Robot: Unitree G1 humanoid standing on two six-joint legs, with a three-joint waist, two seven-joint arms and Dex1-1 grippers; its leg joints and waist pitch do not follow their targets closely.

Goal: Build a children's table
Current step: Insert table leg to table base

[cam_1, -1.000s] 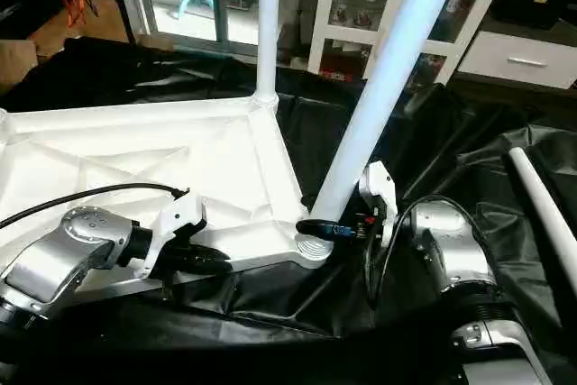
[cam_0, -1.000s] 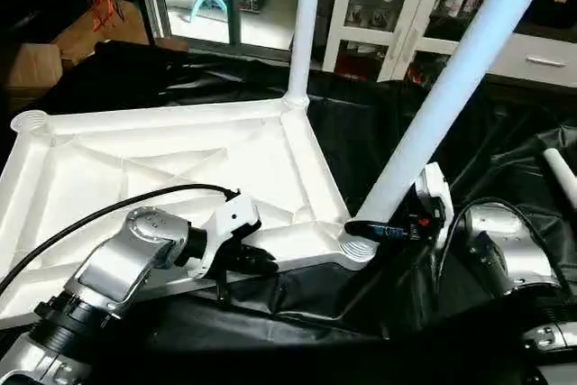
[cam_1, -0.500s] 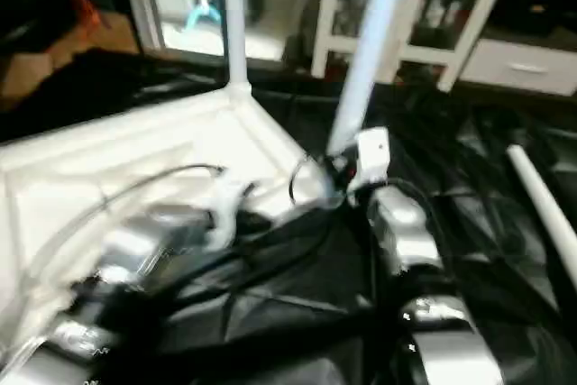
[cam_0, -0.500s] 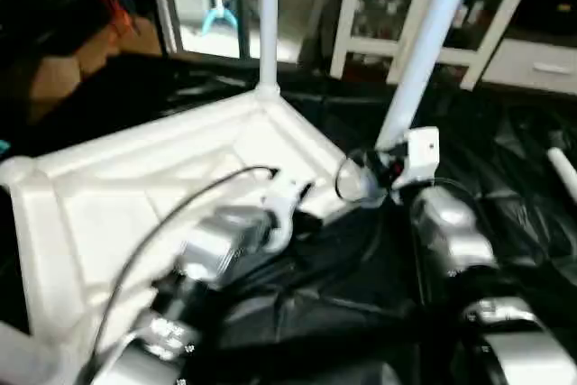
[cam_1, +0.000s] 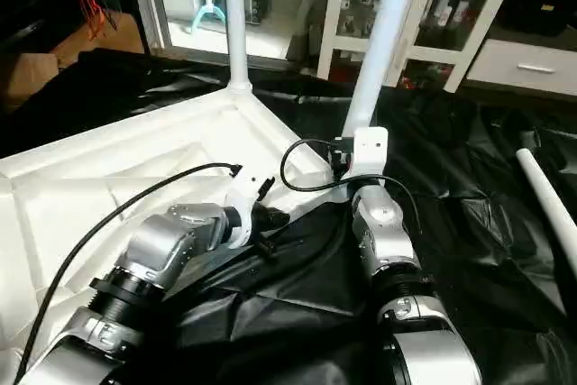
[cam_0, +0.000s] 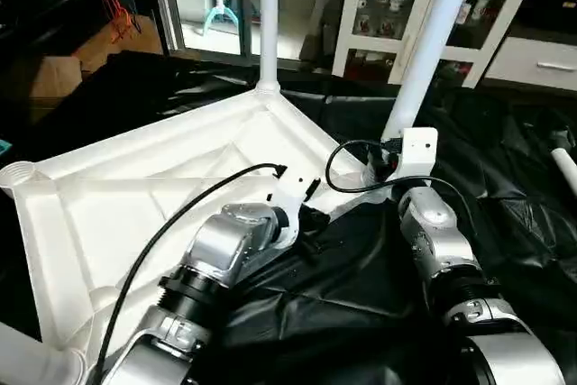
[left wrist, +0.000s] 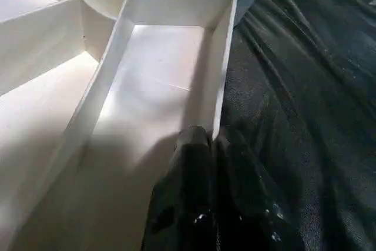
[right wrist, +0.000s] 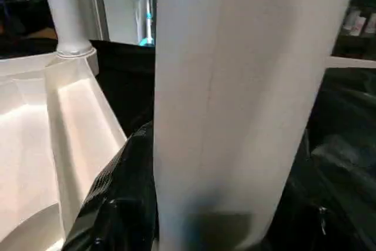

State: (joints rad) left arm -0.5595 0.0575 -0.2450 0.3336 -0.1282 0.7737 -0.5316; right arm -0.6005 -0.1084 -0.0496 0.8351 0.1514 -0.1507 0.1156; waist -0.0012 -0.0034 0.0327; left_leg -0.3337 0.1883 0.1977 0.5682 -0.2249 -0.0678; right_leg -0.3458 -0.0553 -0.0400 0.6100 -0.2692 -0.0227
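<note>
The white tabletop [cam_0: 135, 205] lies upside down on black sheeting, its ribs facing up. One leg [cam_0: 268, 15] stands in the far corner socket. A second leg [cam_0: 428, 38] rises from the near right corner socket, slightly tilted. My right gripper [right wrist: 217, 204] is shut around this leg just above the socket, with one black finger [right wrist: 126, 192] beside it. My left gripper [left wrist: 214, 145] is shut on the tabletop's thin rim wall [left wrist: 226, 57] on the near edge, a little left of that socket. It shows in the head view as the left gripper [cam_0: 315, 220].
A loose white leg [cam_1: 545, 196] lies on the black sheeting [cam_0: 505, 187] at the right. Another white tube end [cam_0: 32, 362] shows at the bottom left. A white glass-door cabinet [cam_0: 487, 15] stands behind. Cardboard boxes [cam_0: 54, 74] sit at the far left. A black cable [cam_0: 171, 223] runs over my left arm.
The tabletop with its legs has turned and shifted on the sheeting. Both grippers keep their holds on the rim and the leg.
</note>
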